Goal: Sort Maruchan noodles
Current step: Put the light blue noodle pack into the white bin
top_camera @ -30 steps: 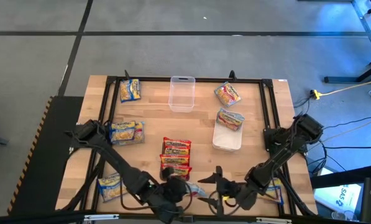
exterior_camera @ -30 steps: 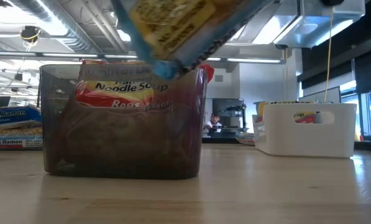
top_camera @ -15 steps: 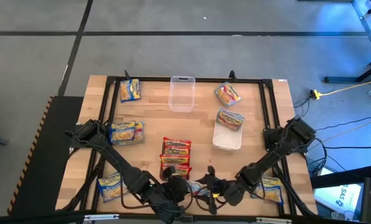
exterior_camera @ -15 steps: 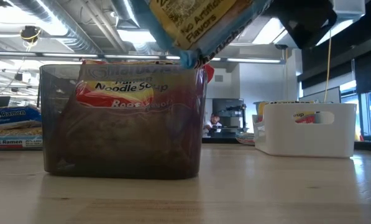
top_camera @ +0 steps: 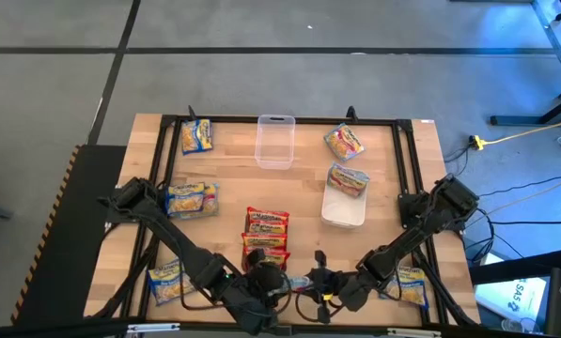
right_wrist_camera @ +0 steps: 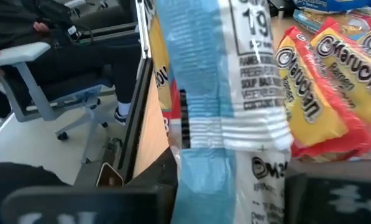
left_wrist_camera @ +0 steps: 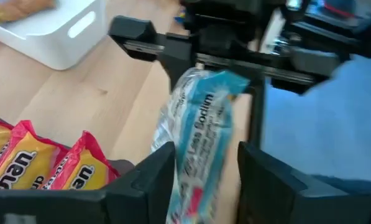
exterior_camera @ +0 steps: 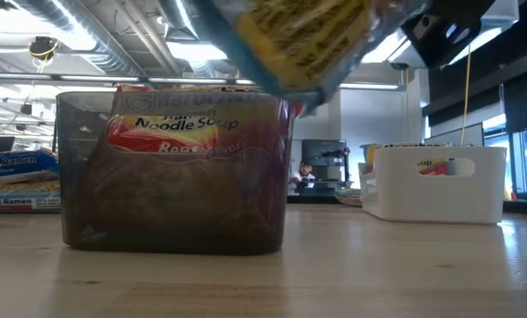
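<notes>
A blue-labelled Maruchan packet (top_camera: 299, 282) hangs in the air over the table's near edge, between my two grippers. My right gripper (top_camera: 319, 282) is shut on it. My left gripper (left_wrist_camera: 204, 155) stands open, one finger on each side of the packet's other end (left_wrist_camera: 197, 180). Red packets (top_camera: 266, 239) stand in a dark container (exterior_camera: 175, 177) just beyond. Blue packets (top_camera: 194, 199) lie flat on the table's left side. A pinkish packet (top_camera: 349, 180) rests on the white bin's far rim. My right gripper pinches the blue packet's crimped end (left_wrist_camera: 219, 81) between its two fingers, coming from the table's right and slanting a little down. The packet is lifted clear of the table and reaches out from the fingers toward my left gripper.
A white bin (top_camera: 343, 208) stands right of centre, a clear container (top_camera: 274, 141) at the far middle. More packets lie at the far left (top_camera: 196, 136), near left (top_camera: 167, 280), far right (top_camera: 344, 141) and near right (top_camera: 410, 282). A black frame (top_camera: 404, 169) edges the table.
My right gripper has moved toward the table's left, up to the blue packet, and its wide-spread fingers have shut on the packet's end. The packet has stayed lifted and has shifted a little toward the right.
</notes>
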Robot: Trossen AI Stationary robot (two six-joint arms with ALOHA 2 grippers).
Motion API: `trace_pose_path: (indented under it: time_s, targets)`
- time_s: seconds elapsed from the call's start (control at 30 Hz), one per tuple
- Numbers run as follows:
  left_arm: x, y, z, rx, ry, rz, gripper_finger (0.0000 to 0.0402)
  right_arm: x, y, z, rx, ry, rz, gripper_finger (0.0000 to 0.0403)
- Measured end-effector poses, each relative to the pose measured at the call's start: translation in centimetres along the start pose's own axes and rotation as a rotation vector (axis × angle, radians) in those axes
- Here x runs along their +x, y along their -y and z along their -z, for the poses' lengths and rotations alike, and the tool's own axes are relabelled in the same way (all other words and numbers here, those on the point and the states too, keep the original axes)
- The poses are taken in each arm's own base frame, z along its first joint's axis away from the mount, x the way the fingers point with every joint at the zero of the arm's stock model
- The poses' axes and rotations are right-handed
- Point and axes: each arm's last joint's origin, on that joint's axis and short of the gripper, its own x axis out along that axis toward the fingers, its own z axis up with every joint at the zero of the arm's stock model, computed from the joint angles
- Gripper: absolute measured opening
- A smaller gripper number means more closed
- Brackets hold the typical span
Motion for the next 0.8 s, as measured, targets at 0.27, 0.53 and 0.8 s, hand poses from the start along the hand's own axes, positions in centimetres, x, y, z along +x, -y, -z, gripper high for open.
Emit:
trace_pose_path:
  time_s: [0.27,0.53,0.8]
  targets:
    - [-4.3,-0.7,0.6,0.207,-0.067,-0.064,0.0171,-5.0,-0.6,-0.3,0.01,0.008,0.017,0.0068]
    - [-1.5,-1.9,4.1,0.19,-0.074,-0.04,0.017,-8.7,2.0,2.2,0.168,0.134,-0.029,0.0068]
    - [1.3,-4.7,4.3,0.141,0.148,0.105,0.017,-8.4,3.6,0.9,0.101,0.27,-0.142,0.0069]
